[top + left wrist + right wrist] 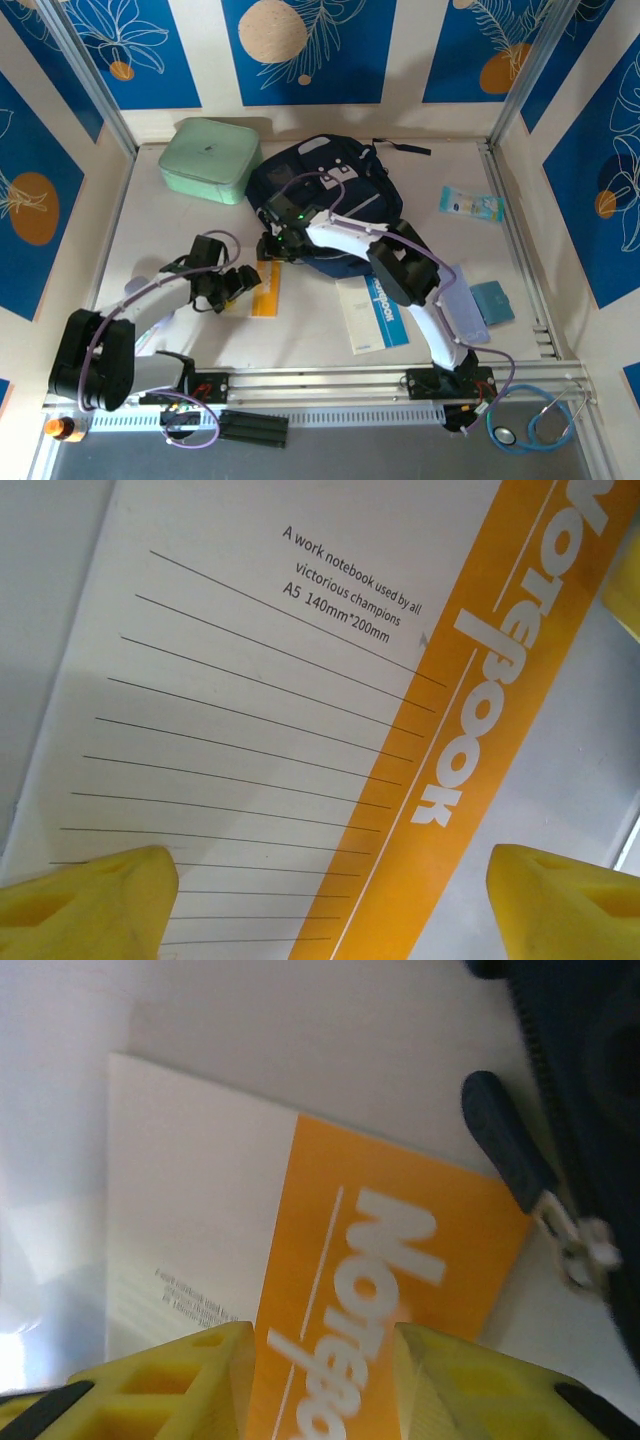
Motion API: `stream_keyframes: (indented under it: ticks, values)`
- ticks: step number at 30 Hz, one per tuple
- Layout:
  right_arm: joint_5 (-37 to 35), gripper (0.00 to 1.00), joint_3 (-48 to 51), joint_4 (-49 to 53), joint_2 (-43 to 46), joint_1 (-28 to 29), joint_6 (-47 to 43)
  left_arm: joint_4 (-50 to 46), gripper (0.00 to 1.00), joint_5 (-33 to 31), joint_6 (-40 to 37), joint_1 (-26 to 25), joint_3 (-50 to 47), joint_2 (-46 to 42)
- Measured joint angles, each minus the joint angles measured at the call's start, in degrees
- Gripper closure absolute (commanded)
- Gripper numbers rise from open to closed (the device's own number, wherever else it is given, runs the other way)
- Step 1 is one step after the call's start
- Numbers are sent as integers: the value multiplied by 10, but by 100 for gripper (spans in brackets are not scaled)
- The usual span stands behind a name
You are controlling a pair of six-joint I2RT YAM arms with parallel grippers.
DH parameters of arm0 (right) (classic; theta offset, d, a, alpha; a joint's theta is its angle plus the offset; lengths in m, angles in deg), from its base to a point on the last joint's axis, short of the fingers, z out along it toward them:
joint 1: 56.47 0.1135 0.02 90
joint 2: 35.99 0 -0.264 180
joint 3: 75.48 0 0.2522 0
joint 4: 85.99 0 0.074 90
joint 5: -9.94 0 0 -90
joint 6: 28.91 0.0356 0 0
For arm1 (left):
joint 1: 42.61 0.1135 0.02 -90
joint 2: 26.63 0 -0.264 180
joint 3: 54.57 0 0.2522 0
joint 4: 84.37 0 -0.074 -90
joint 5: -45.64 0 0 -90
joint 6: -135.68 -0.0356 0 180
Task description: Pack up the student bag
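Jaws of the left pincer (330,910) stand wide above the notebook (250,680), which lies flat below. Over its orange band the right pincer (325,1360) is half spread; contact cannot be told. Just ahead, to its right, lies the bag (590,1080).

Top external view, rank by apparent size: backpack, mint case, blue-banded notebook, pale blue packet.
1. backpack
2. mint case
3. blue-banded notebook: close to the case, which stands farther back, so unsure
4. pale blue packet
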Motion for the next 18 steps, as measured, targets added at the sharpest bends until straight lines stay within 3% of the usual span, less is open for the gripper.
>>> stream_keyframes:
  ticks: [4, 9, 15, 18]
  values:
    - [-19, 58, -27, 16, -22, 10, -6, -1, 28, 21, 9, -9, -11, -7]
    - [-23, 58, -66, 29, -47, 11, -16, -1, 25, 58, 3, -19, -11, -7]
    - [-23, 58, -70, 30, -49, 11, -25, -77, 25, 23, -48, 13, 42, -17]
    - [-23, 58, -70, 30, -49, 11, -25, -87, 30, 11, -61, 41, 48, -23]
